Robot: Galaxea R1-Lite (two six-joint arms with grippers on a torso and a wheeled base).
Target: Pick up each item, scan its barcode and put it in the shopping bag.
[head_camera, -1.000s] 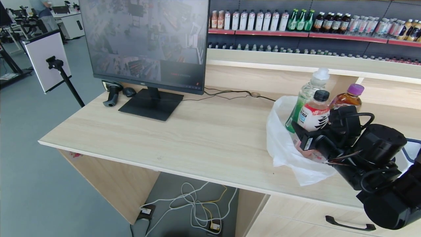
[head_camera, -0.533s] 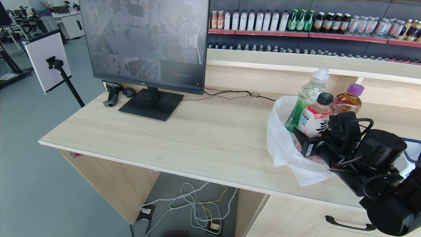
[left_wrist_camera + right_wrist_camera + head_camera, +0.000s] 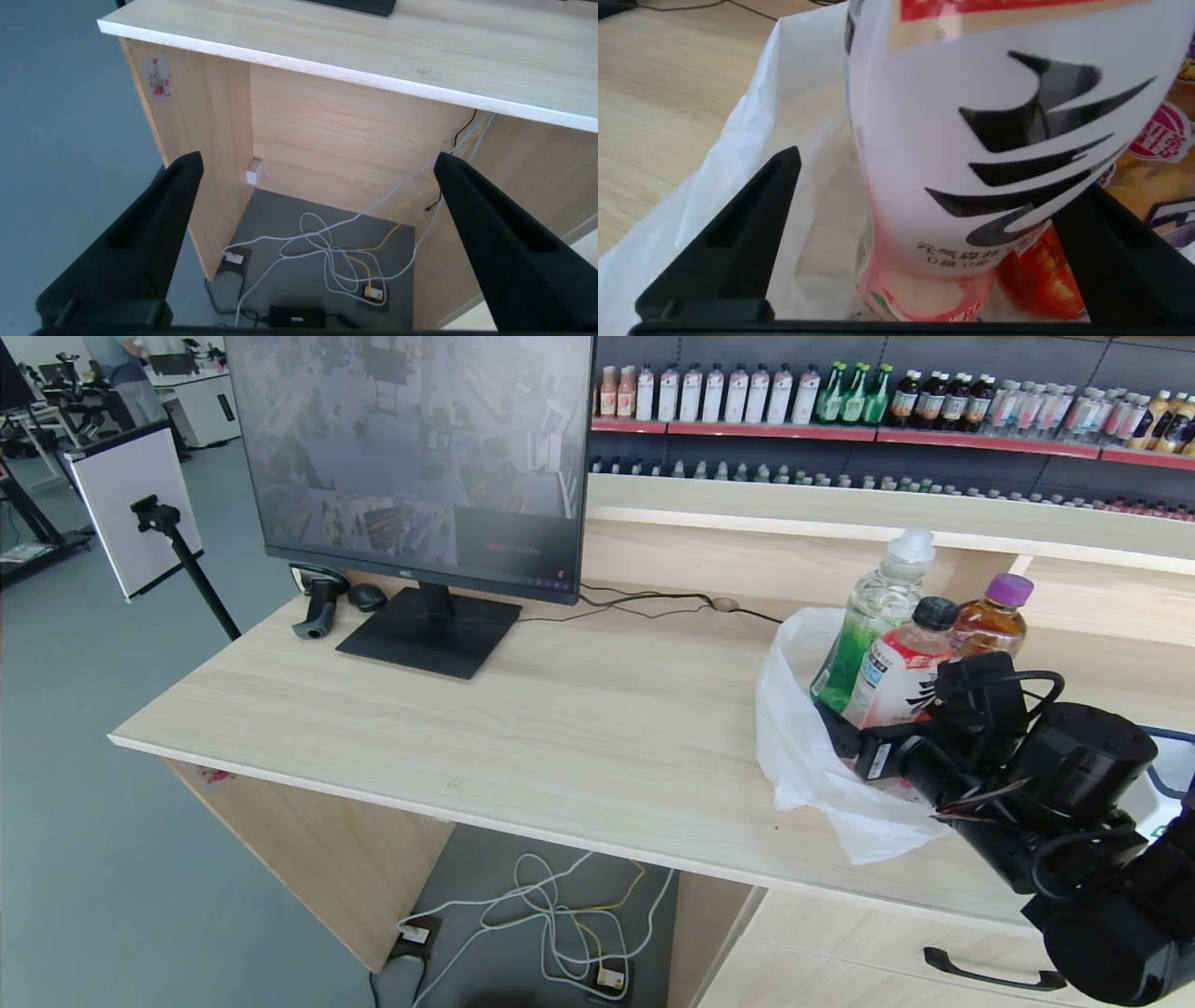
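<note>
On the wooden counter (image 3: 560, 728): nothing shifted, camera steady. In the white shopping bag (image 3: 794, 747) toward the robot's right: lower than a second ago and now tipped rightward, the black-capped white-label bottle (image 3: 892, 672), base down inside, just beside a green-label bottle (image 3: 864, 616) and a purple-capped tea bottle (image 3: 994, 616). Around it, right gripper (image 3: 945, 173), also lower than before, jaws wide, bag plastic visible between one finger and the bottle, so apparently not clamping. Probably released: bagging of this item about done, next a lift clear without snagging plastic. Off the counter, facing its open underside, left gripper (image 3: 318, 163), spread wide, holding nothing. Beside the monitor stand (image 3: 429, 635), barcode scanner (image 3: 317, 602), unmoved.
</note>
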